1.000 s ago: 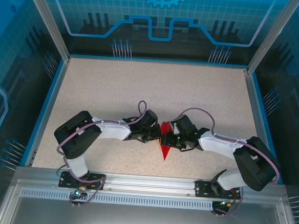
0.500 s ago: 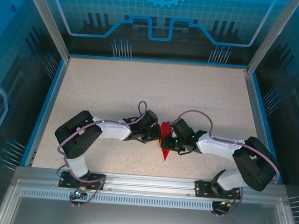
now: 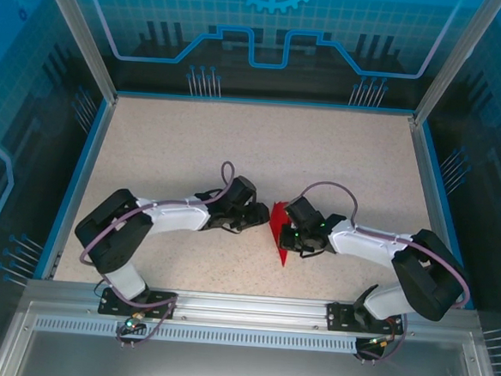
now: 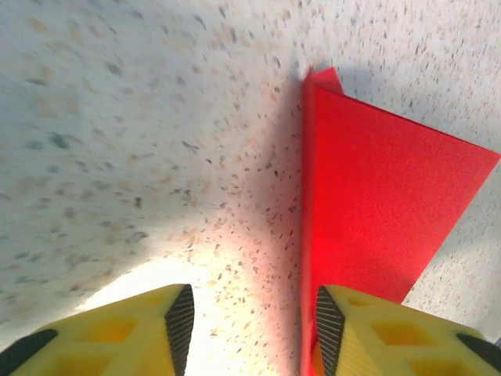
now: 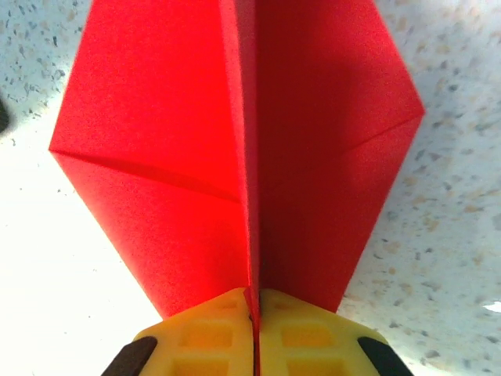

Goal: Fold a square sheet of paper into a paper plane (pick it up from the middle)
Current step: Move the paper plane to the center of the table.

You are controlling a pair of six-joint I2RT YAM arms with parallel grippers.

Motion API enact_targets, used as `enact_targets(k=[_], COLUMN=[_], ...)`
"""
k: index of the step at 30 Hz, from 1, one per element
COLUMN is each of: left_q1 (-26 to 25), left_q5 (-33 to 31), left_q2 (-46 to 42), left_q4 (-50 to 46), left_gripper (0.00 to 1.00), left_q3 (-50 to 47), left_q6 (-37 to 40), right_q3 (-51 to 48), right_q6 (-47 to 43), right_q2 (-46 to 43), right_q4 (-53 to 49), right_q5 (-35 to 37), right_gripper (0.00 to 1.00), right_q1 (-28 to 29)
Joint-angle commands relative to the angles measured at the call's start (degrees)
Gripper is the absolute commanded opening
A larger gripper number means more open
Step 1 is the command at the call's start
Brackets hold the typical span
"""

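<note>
the speckled beige tabletop sits inside a blue rim. aluminium posts and blue see-through panels, printed with a gear and circuit lines, close in the back and sides. a grey metal rail along the near edge carries both arm bases. the red paper plane is on the near half of the tabletop, between the two wrists, its pointed end toward the rail. the right gripper is pinched together on the plane's centre ridge, the wings spreading to either side. the left gripper has its jaws apart over bare tabletop, with the plane's folded edge just beside one yellow finger.
</note>
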Motion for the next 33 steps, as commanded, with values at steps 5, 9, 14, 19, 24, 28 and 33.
enact_targets(k=[5, 9, 14, 19, 24, 28, 33], left_q1=[1.4, 1.5, 1.5, 1.5, 1.5, 1.5, 1.5], left_q5=[-15.4, -22.8, -26.9, -27.0, -26.6, -26.8, -27.1], left_q2=[-11.2, -15.0, -16.6, -15.9, -14.5, -14.0, -13.8], left_q4=[-18.8, -25.8, -29.5, -30.0, -30.1, -30.2, -30.7], left_gripper=[0.77, 0.9, 0.99, 0.99, 0.99, 0.99, 0.99], left_q3=[0.3, 0.7, 0.7, 0.6, 0.9, 1.0, 1.0], left_q6=[1.6, 0.9, 0.3, 0.1, 0.1, -0.4, -0.6], right_q3=[6.2, 8.0, 9.9, 10.7, 10.9, 11.2, 11.7], right_q6=[-6.4, -8.1, -8.8, -9.0, -8.9, -8.9, -9.0], right_q2=[-0.4, 2.1, 5.7, 7.7, 8.7, 9.6, 10.8], right_q4=[-11.0, -12.9, -13.2, -13.1, -12.8, -12.7, -12.7], right_q5=[8.9, 10.8, 11.2, 11.2, 10.8, 10.8, 10.8], right_gripper=[0.05, 0.05, 0.06, 0.07, 0.09, 0.13, 0.14], right_q1=[0.9, 0.9, 0.9, 1.0, 1.0, 0.9, 1.0])
